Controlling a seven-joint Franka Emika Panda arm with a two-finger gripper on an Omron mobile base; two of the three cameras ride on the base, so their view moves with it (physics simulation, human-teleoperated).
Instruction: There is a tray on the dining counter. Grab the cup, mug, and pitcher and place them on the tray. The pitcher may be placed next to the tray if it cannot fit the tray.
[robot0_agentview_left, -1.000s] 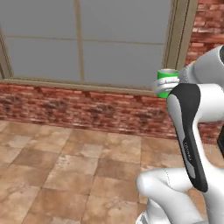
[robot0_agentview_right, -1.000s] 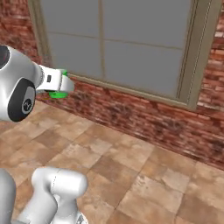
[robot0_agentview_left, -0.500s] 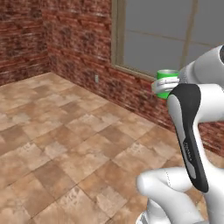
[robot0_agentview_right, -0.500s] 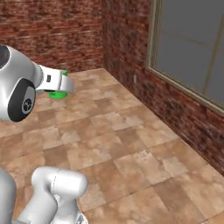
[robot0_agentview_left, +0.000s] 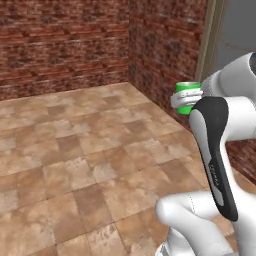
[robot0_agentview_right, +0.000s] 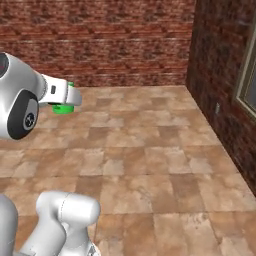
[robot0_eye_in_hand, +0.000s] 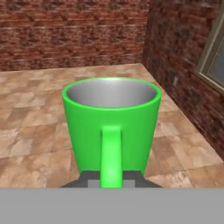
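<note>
Hand view: mug (robot0_eye_in_hand: 111, 127) hiding gripper fingertips

The mug (robot0_eye_in_hand: 111, 127) sits upright in my tool (robot0_eye_in_hand: 111, 180), handle toward me, above the floor (robot0_agentview_left: 75, 165); brick walls (robot0_agentview_right: 100, 40) meet ahead.

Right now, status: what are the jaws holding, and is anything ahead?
Gripper jaws shut on the mug handle. Mug upright, carried above tiled floor. Brick wall ahead; tray, counter unsighted.

Brown tile floor (robot0_agentview_left: 75, 160), bare.
</note>
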